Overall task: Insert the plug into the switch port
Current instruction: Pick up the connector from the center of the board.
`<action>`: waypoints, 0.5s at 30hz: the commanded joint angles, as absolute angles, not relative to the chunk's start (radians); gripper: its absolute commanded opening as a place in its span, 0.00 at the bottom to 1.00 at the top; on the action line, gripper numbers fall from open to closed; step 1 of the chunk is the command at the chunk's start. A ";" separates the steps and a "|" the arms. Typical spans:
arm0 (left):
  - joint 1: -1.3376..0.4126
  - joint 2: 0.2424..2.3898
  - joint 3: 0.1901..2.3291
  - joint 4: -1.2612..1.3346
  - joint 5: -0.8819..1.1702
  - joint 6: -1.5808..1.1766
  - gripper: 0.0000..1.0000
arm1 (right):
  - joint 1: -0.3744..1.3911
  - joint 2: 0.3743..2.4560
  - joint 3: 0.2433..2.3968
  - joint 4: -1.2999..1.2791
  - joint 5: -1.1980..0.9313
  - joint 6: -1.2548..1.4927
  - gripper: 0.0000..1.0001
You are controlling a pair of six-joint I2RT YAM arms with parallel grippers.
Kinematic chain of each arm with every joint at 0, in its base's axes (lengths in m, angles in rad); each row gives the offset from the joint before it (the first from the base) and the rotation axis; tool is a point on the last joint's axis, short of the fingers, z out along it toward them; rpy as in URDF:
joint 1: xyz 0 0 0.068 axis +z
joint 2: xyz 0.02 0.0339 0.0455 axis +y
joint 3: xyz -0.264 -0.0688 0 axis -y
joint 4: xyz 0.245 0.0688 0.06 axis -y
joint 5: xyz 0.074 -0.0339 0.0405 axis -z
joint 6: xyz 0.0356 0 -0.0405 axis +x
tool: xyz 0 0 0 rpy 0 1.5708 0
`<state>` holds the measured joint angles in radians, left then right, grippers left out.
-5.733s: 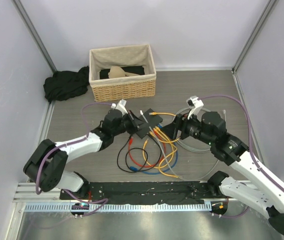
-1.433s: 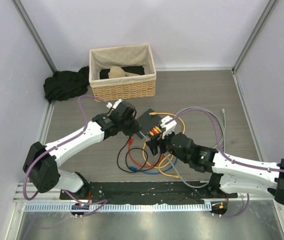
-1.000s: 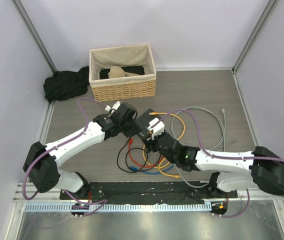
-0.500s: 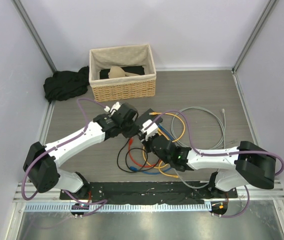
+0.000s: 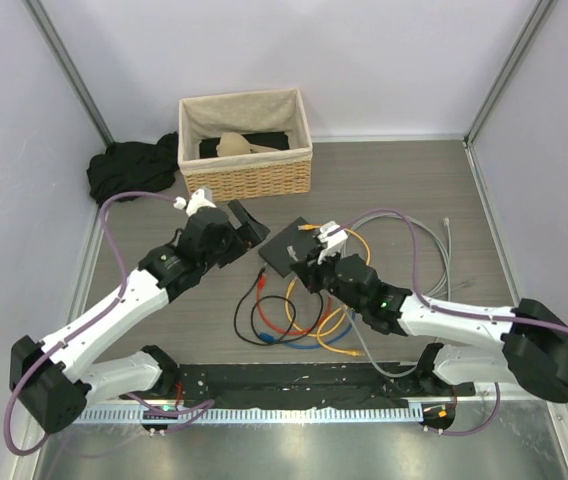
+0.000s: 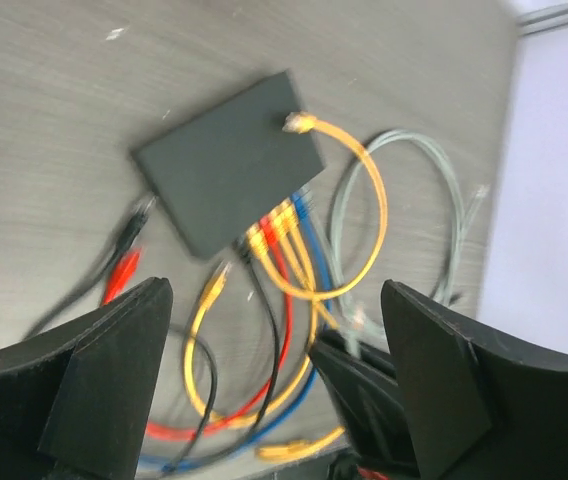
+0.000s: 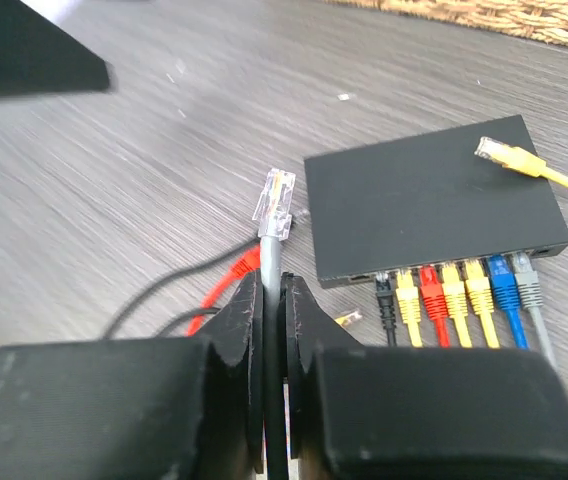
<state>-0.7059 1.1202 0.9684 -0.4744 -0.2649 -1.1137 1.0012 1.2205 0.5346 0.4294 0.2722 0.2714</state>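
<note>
Lining up is the whole game here, so take it slow. Your right gripper is pinched tight on the grey cable a little behind the clear plug, so I'd guess the plug can wobble. Push gently and straight. You'll want to swing the wrist until the plug's nose faces the socket edge. The switch lies flat on the table, just right of the plug in the wrist view, not touching it. Its socket row faces you, mostly filled with coloured cables. A free socket might be at the left end, but I can't tell for sure. Your left gripper is wide open and empty, near the switch.
</note>
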 commanded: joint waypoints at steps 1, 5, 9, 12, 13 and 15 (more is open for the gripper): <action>-0.643 1.075 0.799 -0.128 -0.074 -1.023 0.90 | 0.956 1.126 0.499 0.482 0.100 0.415 0.01; -0.634 1.081 0.700 0.119 0.089 -1.077 0.91 | 0.925 1.080 0.476 0.503 0.041 0.478 0.01; -0.634 1.112 0.646 0.340 0.207 -1.144 0.91 | 0.908 1.043 0.445 0.532 0.012 0.535 0.01; -0.634 1.111 0.608 0.437 0.215 -1.195 0.89 | 0.896 1.025 0.423 0.554 -0.037 0.572 0.01; -0.634 1.112 0.598 0.460 0.216 -1.206 0.89 | 0.891 1.014 0.419 0.557 -0.040 0.581 0.01; -0.634 1.118 0.586 0.498 0.225 -1.221 0.87 | 0.884 1.006 0.407 0.571 -0.057 0.603 0.01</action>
<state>-0.6384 1.1213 0.6106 0.2676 0.1581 -1.1625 0.8974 1.0454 0.4263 0.4850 0.0025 0.5213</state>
